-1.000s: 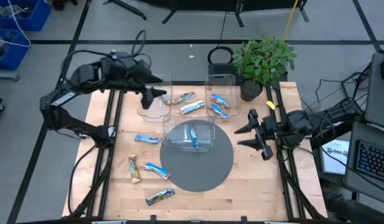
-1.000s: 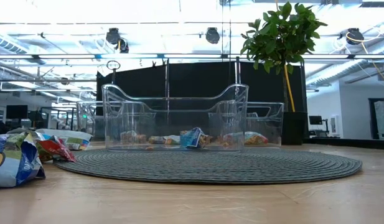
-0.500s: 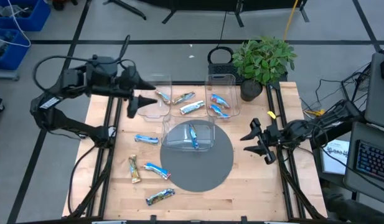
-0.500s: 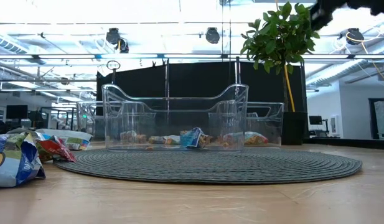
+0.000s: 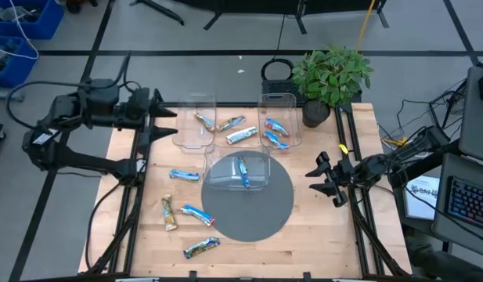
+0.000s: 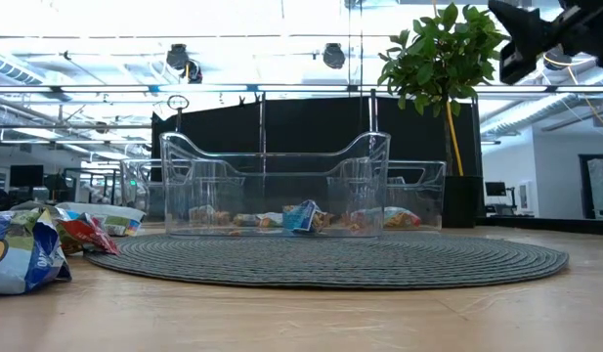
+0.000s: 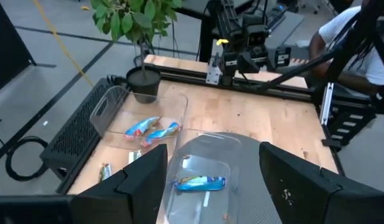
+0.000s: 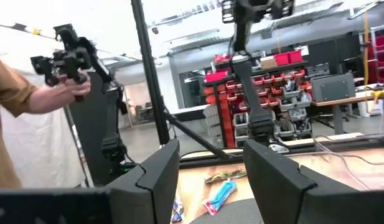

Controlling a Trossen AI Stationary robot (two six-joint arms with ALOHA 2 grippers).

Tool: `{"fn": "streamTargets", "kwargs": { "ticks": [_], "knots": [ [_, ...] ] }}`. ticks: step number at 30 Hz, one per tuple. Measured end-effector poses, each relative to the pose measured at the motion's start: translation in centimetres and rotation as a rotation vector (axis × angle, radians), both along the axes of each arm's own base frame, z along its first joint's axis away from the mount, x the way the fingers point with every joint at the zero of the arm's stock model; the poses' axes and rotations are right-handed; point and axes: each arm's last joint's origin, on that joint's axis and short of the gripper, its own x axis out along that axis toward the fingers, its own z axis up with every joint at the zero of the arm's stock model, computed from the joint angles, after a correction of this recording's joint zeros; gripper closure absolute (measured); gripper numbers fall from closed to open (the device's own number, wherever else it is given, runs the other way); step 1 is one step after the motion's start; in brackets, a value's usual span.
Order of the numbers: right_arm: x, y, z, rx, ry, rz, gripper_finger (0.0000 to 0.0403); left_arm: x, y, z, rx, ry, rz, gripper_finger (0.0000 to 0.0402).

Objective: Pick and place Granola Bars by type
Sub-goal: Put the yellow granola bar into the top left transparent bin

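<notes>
Ten or so bars can be seen from above, some in clear bins and some loose on the table (image 5: 319, 235). One blue bar (image 5: 242, 171) lies in the near bin (image 5: 236, 171), which sits on the far part of the round grey mat (image 5: 249, 211). Two blue bars (image 5: 275, 131) lie in the far right bin (image 5: 278, 117). The far left bin (image 5: 196, 121) holds one bar (image 5: 203, 120), though its clear walls are hard to see. Two more bars (image 5: 235, 129) lie between the two far bins; I cannot tell if they are inside a bin or on the bare wood. Four bars lie loose at the near left: a blue one (image 5: 183, 175), a tan one (image 5: 168, 212), another blue one (image 5: 197, 212) and a silvery one (image 5: 201, 247) nearest the edge. The left gripper (image 5: 164, 123) hangs over the far left edge of the table, its fingers spread wide with nothing between them. The right gripper (image 5: 319, 178) hangs over the right side of the table, partly open and holding nothing. A plant (image 5: 331, 74) stands at the far right corner. In the low view only bright wrappers (image 6: 22, 249) cut off at the left edge show the loose bars, and the right arm shows only as a dark shape at the top right. In the right wrist view a person's hand (image 8: 73, 93) holds a small dark device in the room beyond.
</notes>
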Motion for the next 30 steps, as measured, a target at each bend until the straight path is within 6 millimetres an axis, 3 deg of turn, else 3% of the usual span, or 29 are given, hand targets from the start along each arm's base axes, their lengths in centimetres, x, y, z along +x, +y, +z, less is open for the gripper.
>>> {"fn": "streamTargets", "kwargs": {
  "ticks": [7, 20, 30],
  "knots": [
    [-0.4, -0.2, 0.2, 0.078, -0.065, 0.009, 0.0232, -2.2, -0.5, -2.0, -0.040, -0.065, 0.012, 0.0141],
    [-0.4, -0.2, 0.0, 0.013, -0.052, -0.001, 0.0232, -6.8, -1.5, -4.9, -0.094, -0.142, 0.009, 0.0140],
    [-1.7, -0.7, 0.3, 0.026, -0.081, -0.002, 0.0232, -7.6, -1.7, -6.3, -0.095, -0.138, 0.011, 0.0145]
  ]
}}
